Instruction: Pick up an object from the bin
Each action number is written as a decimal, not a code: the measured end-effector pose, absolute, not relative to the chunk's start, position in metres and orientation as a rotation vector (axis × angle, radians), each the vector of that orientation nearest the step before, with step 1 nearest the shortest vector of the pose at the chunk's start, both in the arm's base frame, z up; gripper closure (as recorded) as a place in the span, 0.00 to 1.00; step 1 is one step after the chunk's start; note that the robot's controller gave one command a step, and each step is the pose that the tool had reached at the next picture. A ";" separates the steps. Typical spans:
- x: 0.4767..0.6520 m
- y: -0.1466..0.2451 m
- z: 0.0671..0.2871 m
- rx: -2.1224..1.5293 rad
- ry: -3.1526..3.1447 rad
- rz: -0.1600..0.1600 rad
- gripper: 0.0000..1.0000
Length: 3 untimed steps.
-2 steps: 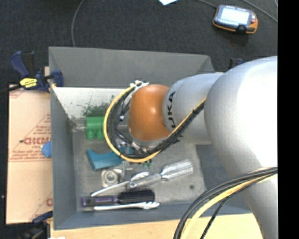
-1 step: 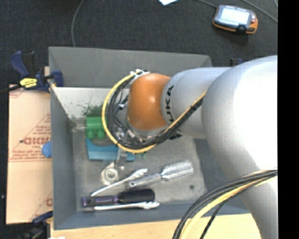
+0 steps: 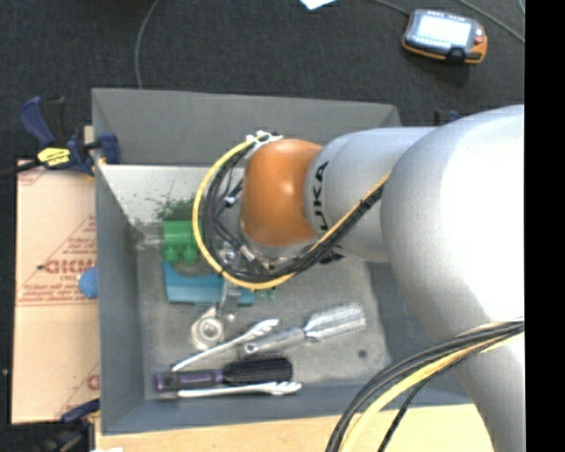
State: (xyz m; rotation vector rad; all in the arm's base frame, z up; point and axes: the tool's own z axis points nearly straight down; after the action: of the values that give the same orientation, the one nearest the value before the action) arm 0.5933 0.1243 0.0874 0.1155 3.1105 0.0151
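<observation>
The pincer (image 3: 231, 284) hangs low in the left-centre of the grey metal bin (image 3: 247, 115), under the orange wrist cover (image 3: 278, 194), i.e. over the right edge of the flat teal plastic block (image 3: 187, 287), w/ the green plastic brick (image 3: 179, 238) just behind. Spread or pressed together: cannot tell, the wrist hides it. Prob. it stands so to go straight down on the block.

Dark matte fine-textured surface (image 3: 265, 44) spread across upper view, evenly lit. Thin grey cable (image 3: 136, 57) curved over it at upper left. Orange-cased handheld device with pale grey screen (image 3: 444, 35) lay at upper right. Small white scrap (image 3: 316, 3) sat at top edge.
</observation>
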 end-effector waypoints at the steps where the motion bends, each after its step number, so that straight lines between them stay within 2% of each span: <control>1: 0.598 0.115 0.101 0.135 3.109 0.015 1.00; 2: 0.596 0.118 0.102 0.132 3.110 0.014 1.00; 3: 0.635 0.083 0.078 0.210 3.112 0.018 1.00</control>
State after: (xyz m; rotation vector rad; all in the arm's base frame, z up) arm 0.6351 0.0829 0.0776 0.2102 3.1122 0.0182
